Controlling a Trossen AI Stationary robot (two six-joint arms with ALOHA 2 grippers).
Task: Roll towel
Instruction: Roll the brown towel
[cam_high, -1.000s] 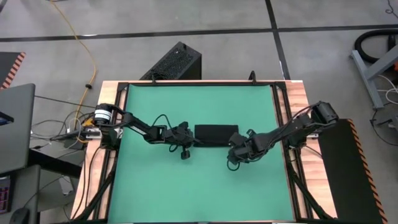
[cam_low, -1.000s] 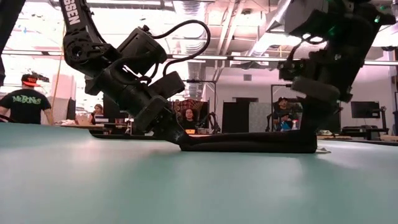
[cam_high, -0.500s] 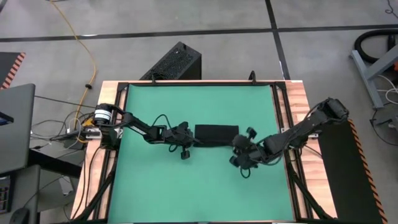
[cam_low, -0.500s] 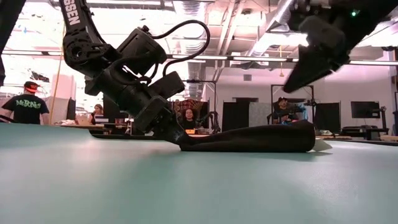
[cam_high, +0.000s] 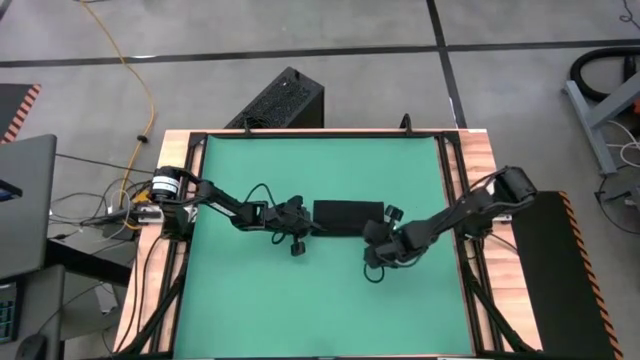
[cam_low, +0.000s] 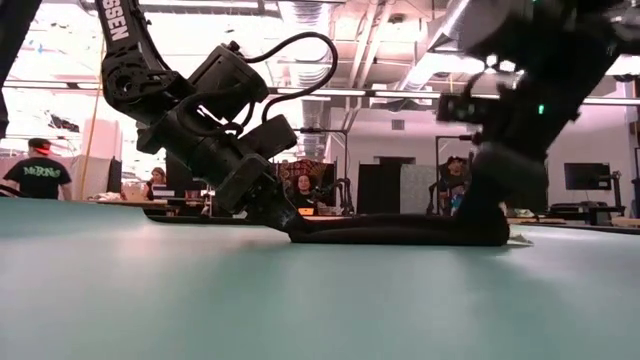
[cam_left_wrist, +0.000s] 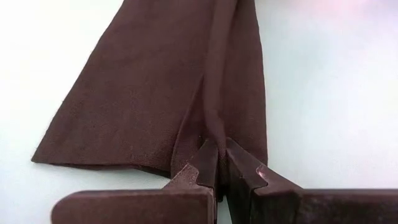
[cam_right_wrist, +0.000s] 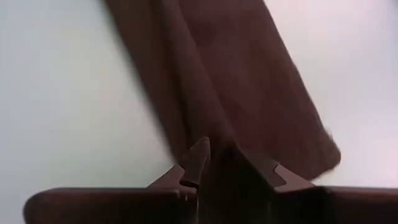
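Observation:
The black towel (cam_high: 348, 215) lies on the green mat (cam_high: 300, 300) at mid-table as a narrow folded strip, with a rolled ridge (cam_left_wrist: 217, 99) along its near edge. Its small white tag (cam_low: 518, 240) shows at its right end. My left gripper (cam_high: 308, 226) is shut on the towel's left end. My right gripper (cam_high: 378, 232) is down at the towel's right end, partly closed. Its fingers (cam_right_wrist: 198, 163) stand on either side of the ridge (cam_right_wrist: 233, 124). My left gripper pinches the rolled ridge at the towel's left end (cam_left_wrist: 214, 140) between its two fingertips. It comes slanting down from the table's left, along the towel (cam_low: 292, 226). The towel lies on the mat, slack. My right gripper: I cannot tell whether its fingers touch the cloth.
A hard black ribbed box (cam_high: 280, 100) stands on the floor beyond the table's far edge. Black rails (cam_high: 455, 180) and wooden borders frame the mat on the left and right. People (cam_low: 40, 172) show in the room behind the table.
My right gripper let go of the towel's right end, rose and drew back toward the table's right edge. It then came back down onto that end. The right end bulged up while it was freed and lies lower now.

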